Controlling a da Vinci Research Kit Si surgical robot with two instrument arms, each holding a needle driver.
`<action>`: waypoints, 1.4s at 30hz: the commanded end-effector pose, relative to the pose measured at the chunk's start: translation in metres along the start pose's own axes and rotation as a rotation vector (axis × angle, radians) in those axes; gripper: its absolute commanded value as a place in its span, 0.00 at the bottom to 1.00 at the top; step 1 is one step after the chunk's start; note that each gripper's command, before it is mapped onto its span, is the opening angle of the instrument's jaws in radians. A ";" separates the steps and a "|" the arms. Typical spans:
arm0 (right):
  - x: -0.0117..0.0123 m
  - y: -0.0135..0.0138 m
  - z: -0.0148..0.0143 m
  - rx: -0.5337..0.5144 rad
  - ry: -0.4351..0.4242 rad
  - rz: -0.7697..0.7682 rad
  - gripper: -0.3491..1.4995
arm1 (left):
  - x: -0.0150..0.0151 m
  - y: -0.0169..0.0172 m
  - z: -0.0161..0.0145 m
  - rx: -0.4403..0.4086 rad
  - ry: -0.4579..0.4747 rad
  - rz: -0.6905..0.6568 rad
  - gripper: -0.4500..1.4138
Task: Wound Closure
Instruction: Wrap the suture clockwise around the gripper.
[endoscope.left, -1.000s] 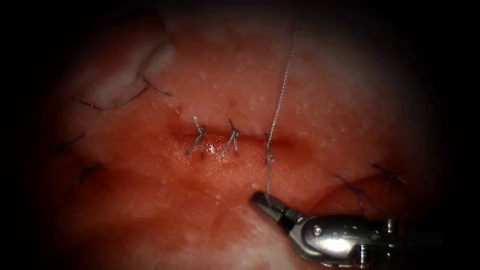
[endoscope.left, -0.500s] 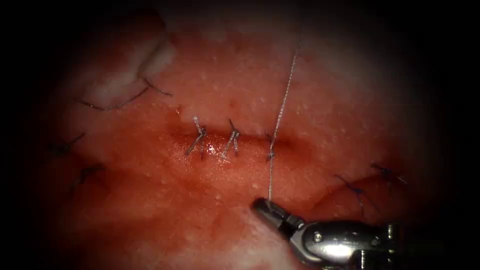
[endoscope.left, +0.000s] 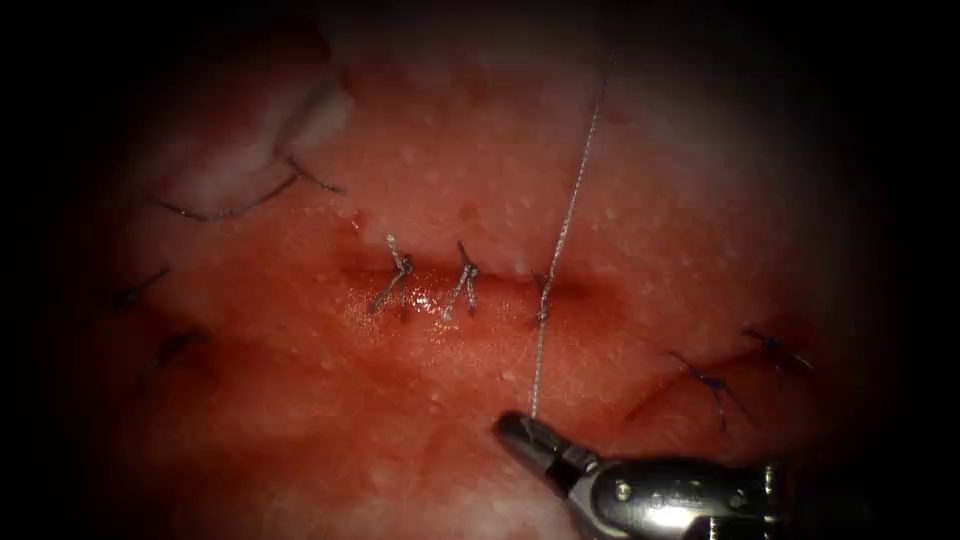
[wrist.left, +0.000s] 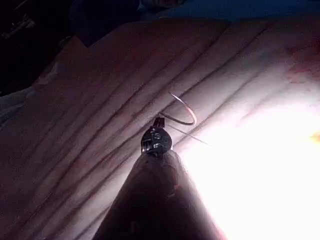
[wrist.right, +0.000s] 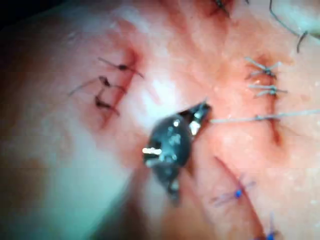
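Right arm's tool (endoscope.left: 525, 432), lower centre-right of the endoscope view: jaws closed on the short end of the thread (endoscope.left: 566, 225), just below the cut (endoscope.left: 470, 285). From the jaws, thread stretched straight up to a small knot (endoscope.left: 541, 315) at the right part of the cut, then on, taut, toward the upper edge of the frame. Compared with one second ago, tool tip a little lower and more left, strand below the knot longer.

Left arm's tool (wrist.left: 156, 139), seen in the left wrist view: holding the curved needle (wrist.left: 181, 111) near its thread end, whole curve free in the air, not in the tissue (endoscope.left: 620, 260), a strand of thread running off beside it.

Progress, as a judgement: two finished stitches (endoscope.left: 430, 285) with cut ends already across the left and middle of the cut; third one, at the knot, seemingly under tightening, its ends not yet trimmed. Right end of the cut still slightly dark and open, so perhaps more to close.

Around: older dark stitches (endoscope.left: 740, 370) at lower right, loose cut ends of thread (endoscope.left: 240, 205) at upper left, red fluid (endoscope.left: 400, 340) below the cut. Nothing across the taut strand.
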 end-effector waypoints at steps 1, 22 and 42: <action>-0.0004 -0.0009 0.0004 0.004 0.000 0.001 0.00 | 0.0002 -0.0007 0.0007 0.001 -0.001 0.008 0.00; 0.0001 -0.0028 0.0000 0.094 -0.010 -0.025 0.00 | 0.0009 -0.0016 0.0014 0.019 -0.059 0.045 0.00; 0.0005 -0.0041 -0.0008 0.140 -0.031 -0.050 0.00 | 0.0018 -0.0030 0.0020 0.036 -0.073 0.066 0.00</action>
